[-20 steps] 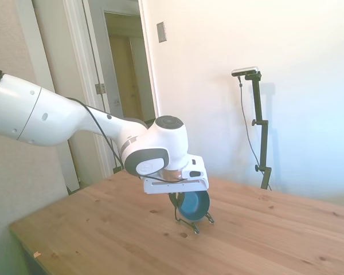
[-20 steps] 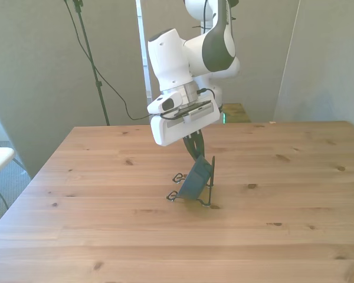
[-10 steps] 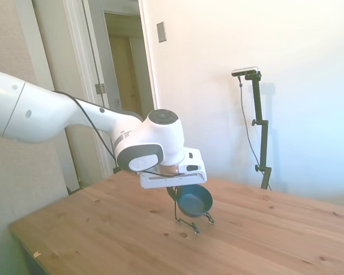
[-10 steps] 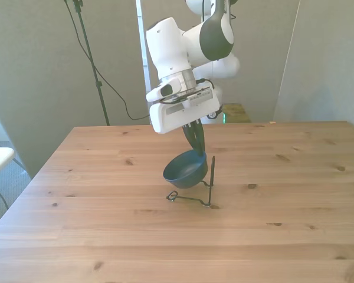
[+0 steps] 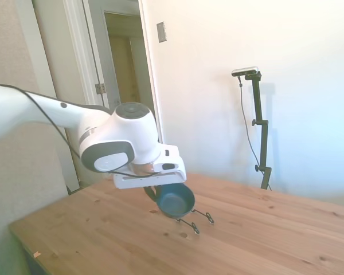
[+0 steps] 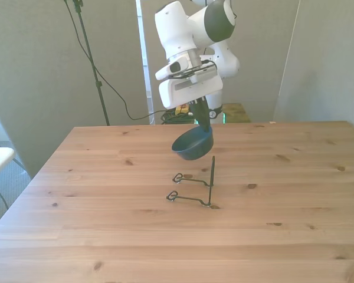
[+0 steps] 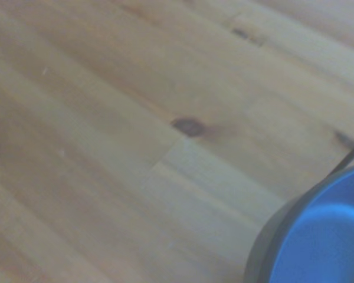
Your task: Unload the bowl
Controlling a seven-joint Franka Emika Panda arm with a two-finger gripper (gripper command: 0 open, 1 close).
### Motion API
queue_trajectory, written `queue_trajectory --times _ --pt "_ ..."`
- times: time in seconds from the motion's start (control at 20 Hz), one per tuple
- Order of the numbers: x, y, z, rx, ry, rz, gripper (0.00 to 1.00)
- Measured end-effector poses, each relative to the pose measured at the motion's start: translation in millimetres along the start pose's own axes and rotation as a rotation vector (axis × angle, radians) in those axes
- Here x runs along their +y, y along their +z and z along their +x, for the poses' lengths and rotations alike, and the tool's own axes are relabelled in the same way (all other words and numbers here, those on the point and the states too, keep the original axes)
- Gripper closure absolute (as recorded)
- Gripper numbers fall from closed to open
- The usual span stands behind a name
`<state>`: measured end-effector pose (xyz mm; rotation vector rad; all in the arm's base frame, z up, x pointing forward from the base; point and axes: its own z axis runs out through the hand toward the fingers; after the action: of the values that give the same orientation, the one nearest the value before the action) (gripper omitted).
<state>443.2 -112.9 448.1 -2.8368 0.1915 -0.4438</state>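
The small dark teal-blue bowl (image 6: 192,144) hangs in the air above the wooden table, clearly tilted with its mouth facing up and toward the side camera. My gripper (image 6: 203,124) is shut on its rim from above. In the side view the bowl (image 5: 175,200) hangs just under the white hand, with the gripper (image 5: 156,191) at the rim's left side. The thin black wire stand (image 6: 196,188) sits empty on the table below and slightly toward the camera in the front view, and the bowl is apart from it. The wrist view shows the bowl's blue inside (image 7: 321,239) over bare wood.
The wooden table (image 6: 106,236) stretches wide around the wire stand (image 5: 193,220). Behind the table's far edge in the front view hang black cables (image 6: 115,97). A doorway (image 5: 126,57) opens behind the arm in the side view.
The bowl has been lifted off the wire stand, turned from standing on edge to a tilt, and carried up and back toward the robot. The stand stays put, empty.
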Motion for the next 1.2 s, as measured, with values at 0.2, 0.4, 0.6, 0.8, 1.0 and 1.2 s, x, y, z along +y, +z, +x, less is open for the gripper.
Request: queue_trajectory --times 0.2,0.4,0.6,0.8,1.0,1.2 --pt "-23 35 -25 -0.085 0.02 -0.065 1.0" --pt "-31 60 -33 -0.158 0.04 -0.119 0.0" --pt "-30 74 -30 -0.222 0.066 -0.157 0.0" --pt "-33 81 -24 -0.257 0.08 -0.167 0.0" --pt "-32 87 -22 -0.271 0.117 -0.189 0.0" --pt "-35 86 -19 -0.257 0.187 -0.201 0.0"
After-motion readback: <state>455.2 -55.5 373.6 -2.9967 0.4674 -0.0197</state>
